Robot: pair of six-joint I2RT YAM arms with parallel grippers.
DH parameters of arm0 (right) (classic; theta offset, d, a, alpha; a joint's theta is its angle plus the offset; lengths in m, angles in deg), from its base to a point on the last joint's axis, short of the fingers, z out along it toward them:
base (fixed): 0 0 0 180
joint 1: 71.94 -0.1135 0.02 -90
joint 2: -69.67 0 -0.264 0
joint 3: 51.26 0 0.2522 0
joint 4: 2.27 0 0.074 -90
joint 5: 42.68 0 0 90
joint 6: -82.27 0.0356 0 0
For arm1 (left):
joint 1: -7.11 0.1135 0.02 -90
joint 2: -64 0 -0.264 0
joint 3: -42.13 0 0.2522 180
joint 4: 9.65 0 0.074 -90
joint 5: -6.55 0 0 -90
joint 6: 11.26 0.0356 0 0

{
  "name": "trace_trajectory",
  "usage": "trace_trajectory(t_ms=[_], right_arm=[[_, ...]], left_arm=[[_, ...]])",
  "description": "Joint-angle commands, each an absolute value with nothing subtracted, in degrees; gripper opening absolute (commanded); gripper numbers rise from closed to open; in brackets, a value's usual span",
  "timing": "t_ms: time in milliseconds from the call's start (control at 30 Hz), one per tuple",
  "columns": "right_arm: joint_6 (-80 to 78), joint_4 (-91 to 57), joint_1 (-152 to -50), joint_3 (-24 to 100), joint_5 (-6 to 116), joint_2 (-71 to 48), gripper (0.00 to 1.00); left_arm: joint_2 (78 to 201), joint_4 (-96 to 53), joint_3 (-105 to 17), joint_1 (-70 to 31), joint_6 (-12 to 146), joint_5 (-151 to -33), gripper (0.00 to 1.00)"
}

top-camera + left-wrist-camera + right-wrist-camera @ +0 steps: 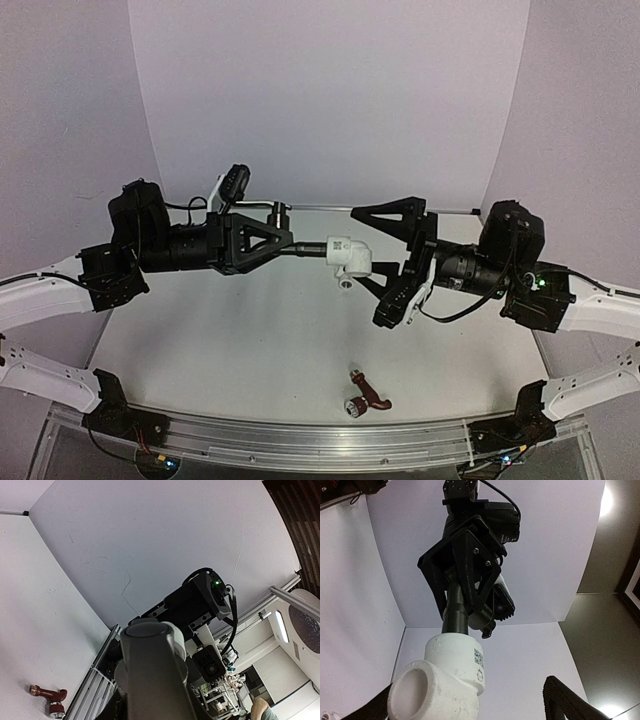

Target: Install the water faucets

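Both arms meet in the air over the middle of the bench [250,340], toward the back edge. The bench surface under them is bare, with free room to the left, right and near edges. The back and side walls stand close behind the arms.

The left gripper [285,243] is clamped tight on the dark grey faucet [312,249], held level and pointing right. The faucet's tip sits inside the white elbow fitting [350,257], and both are off the bench.

The right gripper [375,265] is spread wide and straddles the elbow. In the right wrist view one finger [557,697] stands clear of the fitting. Whether the other one touches it, cannot tell.

The reddish-brown faucet [367,397] lies flat near the near edge, slightly right of centre, just beside the metal rail [300,435]. It is well apart from both grippers and nothing touches it. The left wrist view is blocked only in the lower middle by a grey cylinder up close.
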State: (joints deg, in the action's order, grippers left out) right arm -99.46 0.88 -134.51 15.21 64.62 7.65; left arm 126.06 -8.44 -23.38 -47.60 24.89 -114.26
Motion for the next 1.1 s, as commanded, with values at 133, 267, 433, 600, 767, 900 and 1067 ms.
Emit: trace_trajectory(t_ms=[133, 267, 433, 600, 767, 900, 1067], right_arm=[[-99.1, 0.8, -136.7, 17.8, 66.4, 8.4, 0.89], [-98.7, -0.8, -137.0, 18.3, 66.6, 8.6, 0.88], [-98.3, -0.8, -137.0, 19.7, 65.6, 7.8, 0.86], [-97.8, -0.7, -137.0, 21.6, 63.4, 6.7, 0.85], [-97.0, -0.8, -137.0, 22.7, 62.1, 6.0, 0.84], [-96.1, -0.8, -137.0, 23.2, 60.1, 5.5, 0.83], [-96.4, -0.7, -137.0, 23.5, 59.6, 5.1, 0.83]], left_arm=[[125.8, -7.4, -27.2, -47.6, 26.9, -111.4, 0.00], [126.3, -8.2, -27.4, -47.6, 27.5, -111.2, 0.00], [126.2, -8.6, -27.1, -47.6, 28.1, -111.1, 0.00], [126.2, -8.6, -27.0, -47.6, 28.4, -111.6, 0.00], [126.3, -8.7, -26.7, -47.6, 28.6, -112.0, 0.00], [126.2, -8.7, -26.8, -47.6, 28.9, -112.7, 0.00], [126.3, -9.1, -27.2, -47.6, 28.8, -114.0, 0.00]])
